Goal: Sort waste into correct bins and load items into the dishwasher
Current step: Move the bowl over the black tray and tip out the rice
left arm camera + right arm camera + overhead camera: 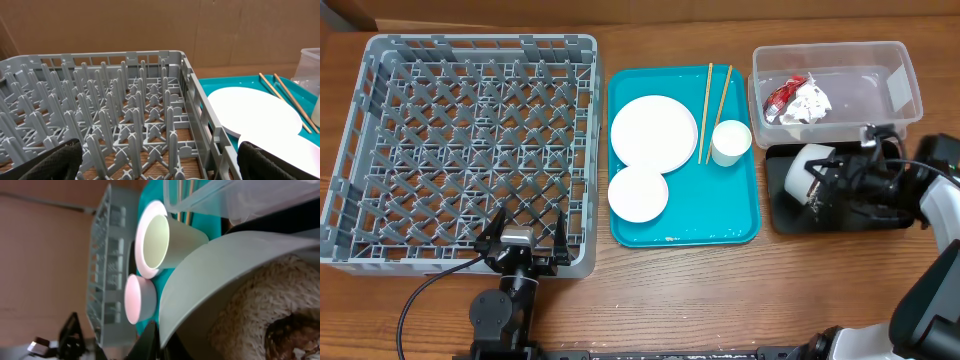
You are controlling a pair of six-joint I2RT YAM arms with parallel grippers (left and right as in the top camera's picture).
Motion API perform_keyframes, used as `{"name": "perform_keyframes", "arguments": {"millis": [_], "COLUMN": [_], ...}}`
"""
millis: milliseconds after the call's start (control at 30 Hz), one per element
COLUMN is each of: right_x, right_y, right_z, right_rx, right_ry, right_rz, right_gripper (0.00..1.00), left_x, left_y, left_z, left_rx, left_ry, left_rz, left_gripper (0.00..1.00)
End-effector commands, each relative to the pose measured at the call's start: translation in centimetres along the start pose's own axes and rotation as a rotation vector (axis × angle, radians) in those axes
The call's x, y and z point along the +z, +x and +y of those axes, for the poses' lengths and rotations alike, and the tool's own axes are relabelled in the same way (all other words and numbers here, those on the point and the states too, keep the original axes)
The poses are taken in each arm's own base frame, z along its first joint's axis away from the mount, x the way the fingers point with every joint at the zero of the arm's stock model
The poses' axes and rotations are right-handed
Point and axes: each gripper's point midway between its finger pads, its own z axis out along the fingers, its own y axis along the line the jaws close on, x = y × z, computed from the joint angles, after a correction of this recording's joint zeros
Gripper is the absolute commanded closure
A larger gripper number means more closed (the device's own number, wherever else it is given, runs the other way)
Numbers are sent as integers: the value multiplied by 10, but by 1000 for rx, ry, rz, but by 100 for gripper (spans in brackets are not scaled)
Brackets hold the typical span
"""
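Rice-filled bowl [808,168] tilted over black tray [788,218], rim pinched in right fingers [830,185]; left fingers [272,165] spread wide over rack [460,140].

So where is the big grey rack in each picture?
Overhead: the grey rack fills the left side of the table.
Left wrist: it fills the left and middle, seen close up.
Right wrist: it stands at the left, turned sideways in the picture.
Shared landmark: the teal tray, right beside the rack every time.

A flat teal tray [720,205] lies on the wooden table [720,300] (brown cardboard [150,25] stands behind).
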Motion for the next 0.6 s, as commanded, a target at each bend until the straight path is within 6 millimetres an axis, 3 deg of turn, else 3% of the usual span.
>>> {"name": "perform_keyframes", "arguments": {"millis": [0, 233, 567], "right_x": [-16, -43, -52], "right_y": [-8, -25, -35], "right_z": [21, 33, 45], "right_rx": [26, 87, 125], "right_ry": [-165, -298, -393], "right_rz": [-80, -173, -180], "right_gripper": [96, 96, 96], "left_x": [0, 0, 0], "left_y": [0, 0, 0], "left_z": [-1, -1, -1], "left_rx": [18, 18, 18], "left_ry": [3, 4, 4], "left_rz": [-4, -4, -4], "left_gripper": [0, 0, 0]}}
